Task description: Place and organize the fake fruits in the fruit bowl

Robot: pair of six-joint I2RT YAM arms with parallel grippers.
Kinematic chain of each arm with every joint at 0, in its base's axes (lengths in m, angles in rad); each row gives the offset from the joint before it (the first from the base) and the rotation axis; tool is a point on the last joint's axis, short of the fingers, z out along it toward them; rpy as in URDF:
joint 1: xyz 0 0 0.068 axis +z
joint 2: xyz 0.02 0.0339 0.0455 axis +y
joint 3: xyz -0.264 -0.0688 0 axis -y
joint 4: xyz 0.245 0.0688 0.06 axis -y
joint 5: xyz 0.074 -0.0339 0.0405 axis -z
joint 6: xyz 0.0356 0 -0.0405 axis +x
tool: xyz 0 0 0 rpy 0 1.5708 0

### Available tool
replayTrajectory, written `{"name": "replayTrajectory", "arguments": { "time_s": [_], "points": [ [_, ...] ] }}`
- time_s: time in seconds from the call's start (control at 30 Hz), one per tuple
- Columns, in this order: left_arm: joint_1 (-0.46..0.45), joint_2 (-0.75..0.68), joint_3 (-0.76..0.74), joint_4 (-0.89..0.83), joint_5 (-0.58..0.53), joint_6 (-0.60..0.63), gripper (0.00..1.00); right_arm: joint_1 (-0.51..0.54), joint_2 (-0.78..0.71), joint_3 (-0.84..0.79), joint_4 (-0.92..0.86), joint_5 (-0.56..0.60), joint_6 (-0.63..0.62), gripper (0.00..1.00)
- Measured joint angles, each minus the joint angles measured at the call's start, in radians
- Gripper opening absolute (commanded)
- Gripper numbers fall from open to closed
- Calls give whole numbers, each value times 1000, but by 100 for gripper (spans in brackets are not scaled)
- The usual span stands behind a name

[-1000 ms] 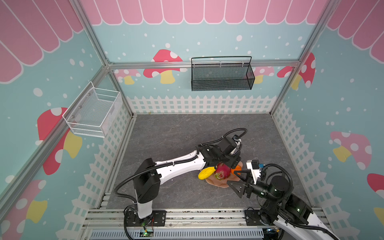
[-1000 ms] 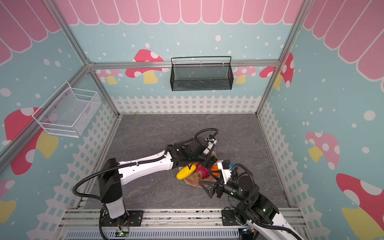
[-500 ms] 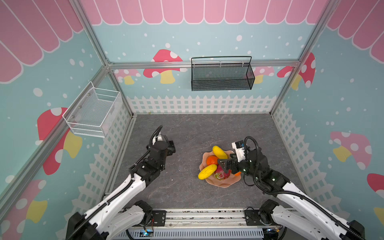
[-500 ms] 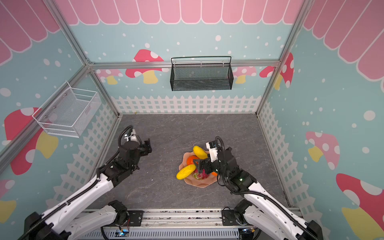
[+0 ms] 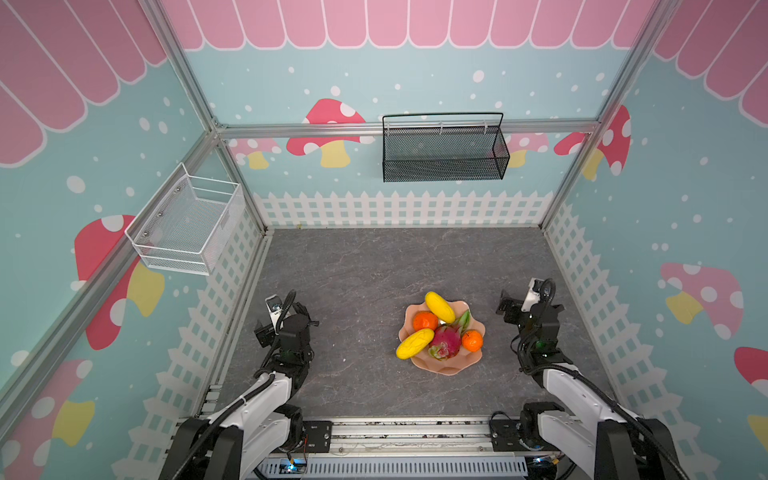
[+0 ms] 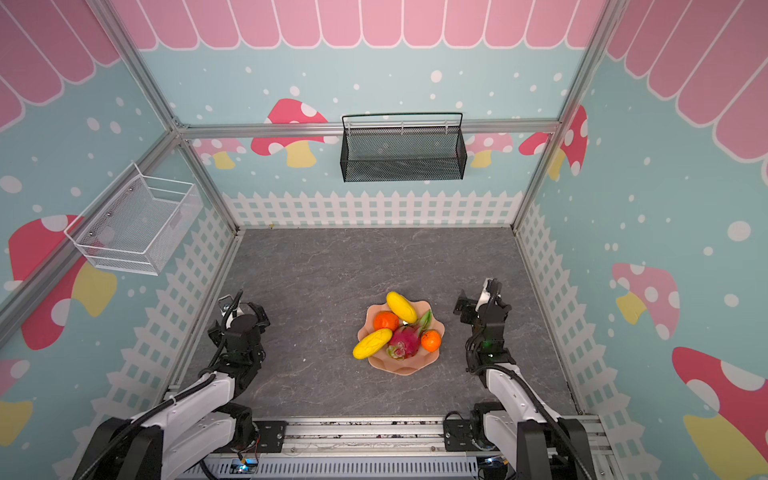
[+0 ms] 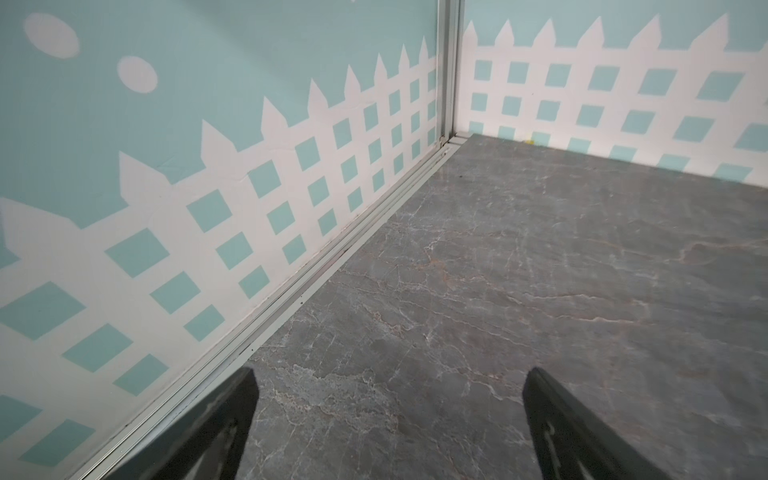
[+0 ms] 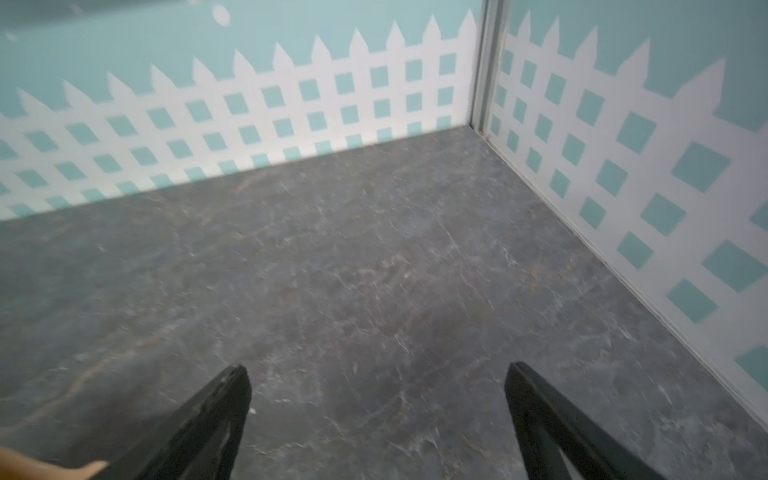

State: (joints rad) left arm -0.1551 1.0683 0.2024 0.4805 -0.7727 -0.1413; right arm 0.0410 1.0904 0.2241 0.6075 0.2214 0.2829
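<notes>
Left wrist, grey floor point(image 7: 540, 291) (veined), fence wall point(image 7: 174, 232)

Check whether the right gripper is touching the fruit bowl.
Apart. In a top view, a strip of bare grey table separates the open right gripper from the rim of the fruit bowl, and its fingers hold nothing.

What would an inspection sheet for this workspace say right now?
Surface: grey marbled tabletop, only the bowl stands on it.
Job's things: salmon-pink scalloped bowl holds two yellow plastic mangoes, two round oranges, one magenta dragon fruit; both mangoes overhang the rim.
Clutter: nothing seen.
Grippers: left gripper and right gripper open, empty, apart from the bowl.
Cables: black cables loop at both wrists, clear of fruit.
Surroundings: black mesh basket on back wall, white wire basket on left wall.
</notes>
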Motion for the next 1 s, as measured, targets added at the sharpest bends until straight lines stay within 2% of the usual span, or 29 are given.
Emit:
{"name": "replayTrajectory", "arguments": {
  "time_s": [0.13,0.33,0.5,0.6,1.0],
  "points": [
    [29,112,31,132,79,22,100,-3,172,-39,190,20,-103,99],
    [106,325,37,415,248,8,100,-21,376,-58,573,-55,-222,99],
    [107,457,121,431,377,27,100,-28,431,-37,612,-131,-266,98],
    [101,472,168,425,432,47,100,-29,430,-30,637,-148,-276,98],
    [84,468,153,452,425,63,100,-30,430,-29,643,-170,-283,98]
  ]
}}
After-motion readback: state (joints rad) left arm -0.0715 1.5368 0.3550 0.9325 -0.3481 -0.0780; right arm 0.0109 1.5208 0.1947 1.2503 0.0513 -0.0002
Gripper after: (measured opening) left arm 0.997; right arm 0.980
